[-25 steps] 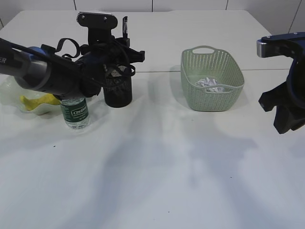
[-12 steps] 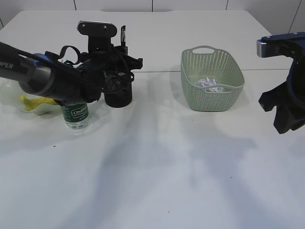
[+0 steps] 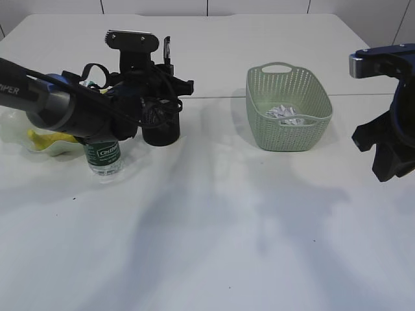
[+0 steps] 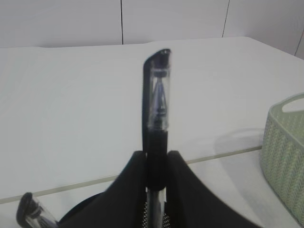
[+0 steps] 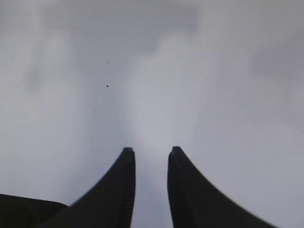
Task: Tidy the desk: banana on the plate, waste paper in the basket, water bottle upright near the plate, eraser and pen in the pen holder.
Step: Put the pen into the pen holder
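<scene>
From the exterior view I see the banana (image 3: pixel 47 138) on the plate (image 3: pixel 59 148) at the far left, about nine o'clock on the tabletop (image 3: pixel 214 227). Just to its right the water bottle (image 3: pixel 104 157) stands upright, touching or nearly touching the plate's edge. My left gripper (image 4: pixel 156 167) sits over the black pen holder (image 3: pixel 160 129) at roughly ten o'clock, its fingers (image 4: pixel 128 183) pressed against the barrel of the pen (image 4: pixel 156 123), which stands upright with its capped tip at twelve o'clock and its lower end down in the holder. I read that as clamped on the pen. A second pen (image 4: pixel 29 211) shows at the holder's rim in the left wrist view. I cannot make out the eraser. Right of centre, about one o'clock, the basket (image 3: pixel 288 110) holds the waste paper (image 3: pixel 283 112). At three o'clock my right gripper (image 5: pixel 149 156) hangs above bare tabletop, jaws a little apart, holding nothing
</scene>
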You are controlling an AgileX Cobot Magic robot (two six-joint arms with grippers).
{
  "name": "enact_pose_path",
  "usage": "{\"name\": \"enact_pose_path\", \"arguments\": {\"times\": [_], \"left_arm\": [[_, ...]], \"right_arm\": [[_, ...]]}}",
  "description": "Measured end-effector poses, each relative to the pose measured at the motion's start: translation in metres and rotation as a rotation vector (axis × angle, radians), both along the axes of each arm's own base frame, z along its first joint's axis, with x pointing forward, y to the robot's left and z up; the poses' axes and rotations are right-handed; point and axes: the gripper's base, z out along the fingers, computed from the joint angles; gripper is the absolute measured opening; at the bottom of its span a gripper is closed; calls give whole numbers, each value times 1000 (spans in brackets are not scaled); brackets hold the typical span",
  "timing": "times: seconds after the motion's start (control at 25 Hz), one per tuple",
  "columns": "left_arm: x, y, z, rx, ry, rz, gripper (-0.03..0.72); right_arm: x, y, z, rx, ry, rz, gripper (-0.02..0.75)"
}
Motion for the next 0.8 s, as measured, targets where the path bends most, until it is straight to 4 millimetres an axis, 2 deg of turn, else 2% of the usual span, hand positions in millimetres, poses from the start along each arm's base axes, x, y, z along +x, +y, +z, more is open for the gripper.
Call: {"name": "enact_pose_path", "arguments": {"times": [0.32,0.6,0.8], "left_arm": [[0,0,0,0,0,0,181],[0,0,0,2,0,0,199],[-1,0,8,-5,-9,-3,203]], "right_arm": [[0,0,0,0,0,0,180],[0,0,0,0,0,1,179],[0,0,0,-1,0,6,180]]}}
